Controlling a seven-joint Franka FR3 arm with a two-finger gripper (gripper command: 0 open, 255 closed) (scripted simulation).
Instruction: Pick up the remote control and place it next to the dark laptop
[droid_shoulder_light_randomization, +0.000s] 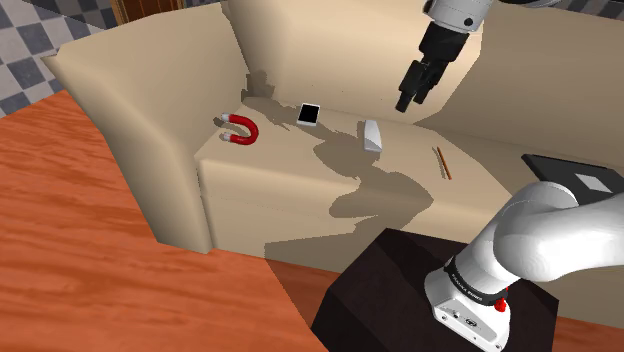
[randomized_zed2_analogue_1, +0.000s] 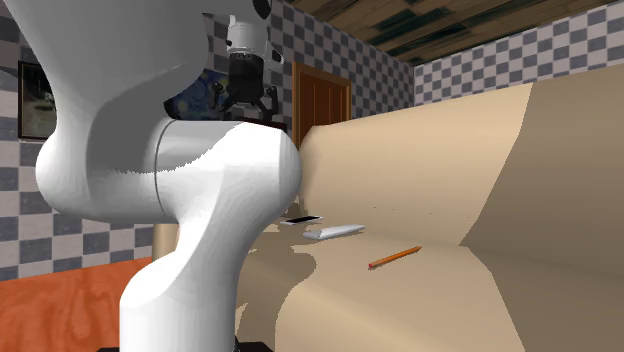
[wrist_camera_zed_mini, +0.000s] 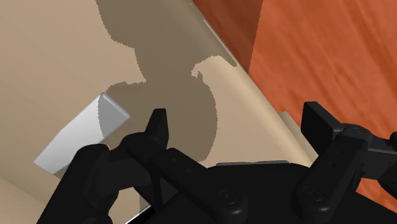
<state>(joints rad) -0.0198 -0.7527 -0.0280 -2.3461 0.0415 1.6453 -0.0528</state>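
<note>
The remote control (droid_shoulder_light_randomization: 372, 137) is a pale grey-white bar lying on the beige sofa seat (droid_shoulder_light_randomization: 300, 170); it also appears as the remote (randomized_zed2_analogue_1: 334, 232) and, beside the fingers, the remote (wrist_camera_zed_mini: 79, 133). The dark laptop (droid_shoulder_light_randomization: 580, 180) lies flat at the shoulder view's right edge, partly hidden by the arm. My black gripper (droid_shoulder_light_randomization: 410, 98) hangs in the air above the seat, a little right of the remote in the shoulder view. It is open, the fingers (wrist_camera_zed_mini: 158, 127) standing apart with nothing between them. The gripper (randomized_zed2_analogue_1: 247, 100) shows high behind the arm's white body.
A red horseshoe magnet (droid_shoulder_light_randomization: 240, 128) and a white-edged phone (droid_shoulder_light_randomization: 308, 114) lie on the seat toward the shoulder view's left. An orange pencil (droid_shoulder_light_randomization: 441, 162) lies between remote and laptop. The sofa's armrest (droid_shoulder_light_randomization: 130, 110) and backrest bound the seat. Wood floor (droid_shoulder_light_randomization: 90, 260) lies in front.
</note>
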